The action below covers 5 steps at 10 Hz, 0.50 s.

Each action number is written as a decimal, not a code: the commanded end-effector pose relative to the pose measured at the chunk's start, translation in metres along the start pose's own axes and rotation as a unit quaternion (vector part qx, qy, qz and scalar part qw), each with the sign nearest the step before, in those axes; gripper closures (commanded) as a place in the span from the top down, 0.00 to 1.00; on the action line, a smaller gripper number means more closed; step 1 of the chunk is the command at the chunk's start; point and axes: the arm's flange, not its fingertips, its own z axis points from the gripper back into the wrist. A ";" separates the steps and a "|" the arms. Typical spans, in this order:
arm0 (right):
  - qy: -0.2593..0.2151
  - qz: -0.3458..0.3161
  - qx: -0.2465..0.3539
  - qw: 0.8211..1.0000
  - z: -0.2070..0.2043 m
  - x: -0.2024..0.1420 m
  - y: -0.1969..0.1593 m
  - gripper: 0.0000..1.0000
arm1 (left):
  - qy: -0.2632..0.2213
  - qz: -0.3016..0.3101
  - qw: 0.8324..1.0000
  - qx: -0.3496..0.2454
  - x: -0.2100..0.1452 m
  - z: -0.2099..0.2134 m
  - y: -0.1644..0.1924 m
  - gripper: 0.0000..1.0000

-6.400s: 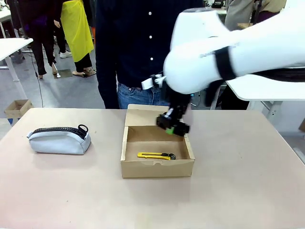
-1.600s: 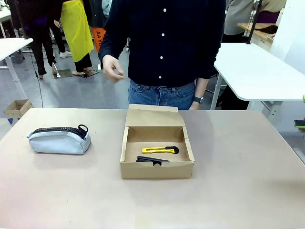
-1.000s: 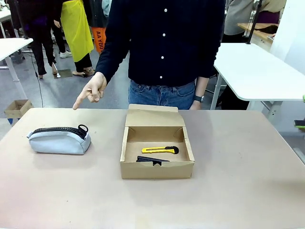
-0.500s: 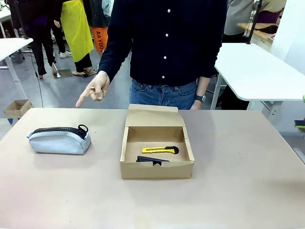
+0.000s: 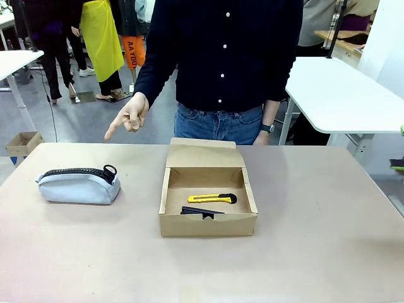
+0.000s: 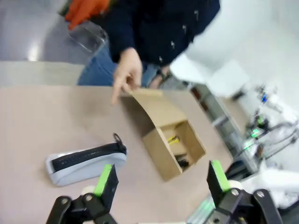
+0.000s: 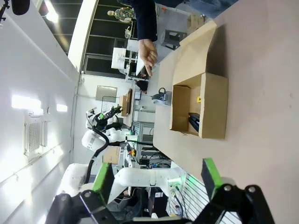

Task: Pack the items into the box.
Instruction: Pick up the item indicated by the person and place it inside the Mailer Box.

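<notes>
The open cardboard box (image 5: pixel 208 222) stands mid-table with its lid flap (image 5: pixel 203 153) folded back toward the person. Inside lie the yellow-and-black utility knife (image 5: pixel 211 198) and, nearer the front wall, the black stapler (image 5: pixel 201 211). The light grey pouch (image 5: pixel 79 185) with a black zipper rests on the table to the left of the box. A person's hand (image 5: pixel 129 117) points a finger down toward the pouch. My left gripper (image 6: pixel 161 179) hangs open high up, facing the pouch (image 6: pixel 84 162) and box (image 6: pixel 175 147). My right gripper (image 7: pixel 156 179) is open, well away from the box (image 7: pixel 201 109).
The person stands at the far edge behind the box. A white table (image 5: pixel 341 95) is at the back right and a tiny cardboard box (image 5: pixel 23 142) sits on the floor at the far left. Bare tabletop (image 5: pixel 315 240) lies right of and in front of the box.
The person's pointing hand has drifted slightly right and up above the table's far edge. Earlier, the right arm left the box after the stapler went in. Pouch and box have not moved.
</notes>
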 end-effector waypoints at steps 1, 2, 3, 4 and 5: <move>0.006 -0.007 -0.003 1.000 0.003 -0.001 0.003 1.00 | 0.160 -0.333 0.929 0.020 -0.015 -0.065 -0.002 1.00; 0.006 -0.007 -0.003 1.000 0.003 -0.001 0.003 1.00 | 0.195 -0.405 0.893 0.034 -0.023 -0.088 -0.002 1.00; 0.006 -0.007 -0.003 1.000 0.003 -0.001 0.003 1.00 | 0.214 -0.462 0.858 0.061 -0.033 -0.104 -0.003 1.00; 0.006 -0.007 -0.003 1.000 0.003 -0.001 0.003 1.00 | 0.228 -0.539 0.803 0.112 -0.046 -0.117 -0.003 1.00; 0.006 -0.007 -0.003 1.000 0.003 -0.001 0.003 1.00 | 0.217 -0.598 0.760 0.135 -0.057 -0.125 -0.006 1.00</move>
